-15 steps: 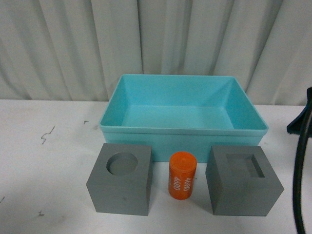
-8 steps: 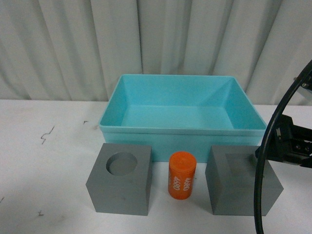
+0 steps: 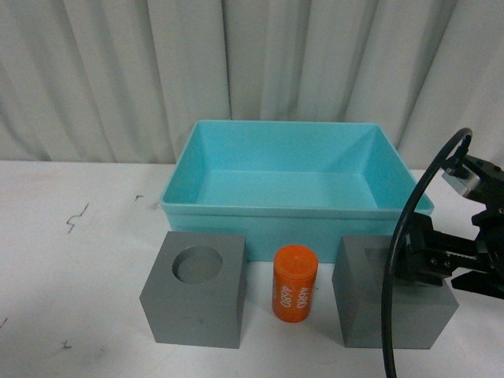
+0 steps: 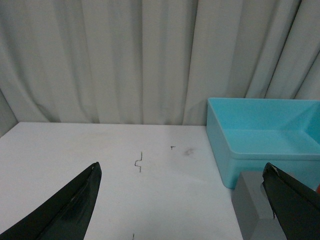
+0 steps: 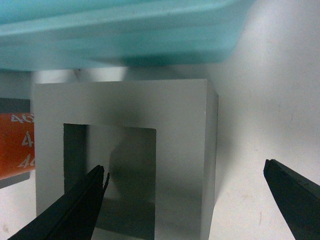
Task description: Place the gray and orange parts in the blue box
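Two gray cubes sit on the white table in front of the blue box (image 3: 299,227). One cube has a round recess (image 3: 193,303), the other a square recess (image 3: 366,315). The orange cylinder (image 3: 295,283) stands upright between them. My right gripper (image 3: 411,264) is closing on the square-recess cube (image 5: 175,120). One of its fingers (image 5: 75,210) is above the recess, the other (image 5: 295,197) past the cube's outer side. The cylinder (image 5: 15,145) and the box (image 5: 125,35) show at the edges. My left gripper (image 4: 182,205) is open over bare table, beside the round-recess cube (image 4: 248,210) and the box (image 4: 235,150).
A pale curtain (image 3: 236,63) hangs right behind the table. A black cable (image 3: 394,260) loops down from the right arm in front of the square-recess cube. Small dark marks (image 3: 76,216) dot the table at the left.
My right arm has come in from the right edge and moved left, and now covers the top of the square-recess cube. The cubes, cylinder and box have not moved.
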Robot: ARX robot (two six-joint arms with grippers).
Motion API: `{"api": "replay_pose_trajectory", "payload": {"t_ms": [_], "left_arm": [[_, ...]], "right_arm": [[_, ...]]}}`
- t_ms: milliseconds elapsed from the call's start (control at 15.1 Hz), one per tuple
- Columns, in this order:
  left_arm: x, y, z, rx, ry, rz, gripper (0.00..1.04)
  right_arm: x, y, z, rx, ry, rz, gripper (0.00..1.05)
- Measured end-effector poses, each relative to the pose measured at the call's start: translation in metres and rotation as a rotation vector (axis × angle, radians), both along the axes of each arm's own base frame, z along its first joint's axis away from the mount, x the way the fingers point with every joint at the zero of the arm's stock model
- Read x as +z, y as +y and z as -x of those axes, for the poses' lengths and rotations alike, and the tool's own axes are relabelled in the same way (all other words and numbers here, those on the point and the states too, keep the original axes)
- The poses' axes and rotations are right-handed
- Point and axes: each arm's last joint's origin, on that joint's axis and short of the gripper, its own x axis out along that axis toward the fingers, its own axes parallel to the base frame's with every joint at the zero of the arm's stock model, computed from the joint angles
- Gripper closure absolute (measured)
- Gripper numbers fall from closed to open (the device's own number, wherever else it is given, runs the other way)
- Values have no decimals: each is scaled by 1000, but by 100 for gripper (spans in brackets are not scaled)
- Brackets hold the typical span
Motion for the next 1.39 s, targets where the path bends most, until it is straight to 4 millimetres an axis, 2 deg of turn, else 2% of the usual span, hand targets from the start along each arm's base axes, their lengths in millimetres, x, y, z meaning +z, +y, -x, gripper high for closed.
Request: {"api": "replay_pose_trajectory", "payload": {"t_ms": [198,265,661,728,860,1125,1389], "left_arm": [[0,0,0,0,0,0,7],[0,0,0,0,0,0,7],[0,0,0,0,0,0,7],[0,0,0,0,0,0,7],[0,0,0,0,0,0,7],[0,0,0,0,0,0,7],[0,0,0,0,0,0,7]], "right_arm": [[-8,0,-2,-10,11,-11,6],[-8,0,-2,-12,10,-14,11],[-3,0,-4,-12,-17,-25,74],[-1,-1,-4,-20,-26,-8,80],[3,-2,-1,-26,-31,-1,84],[18,-5,12,-37,-20,9,85],[83,-16,17,-59,-151,3,85]]}}
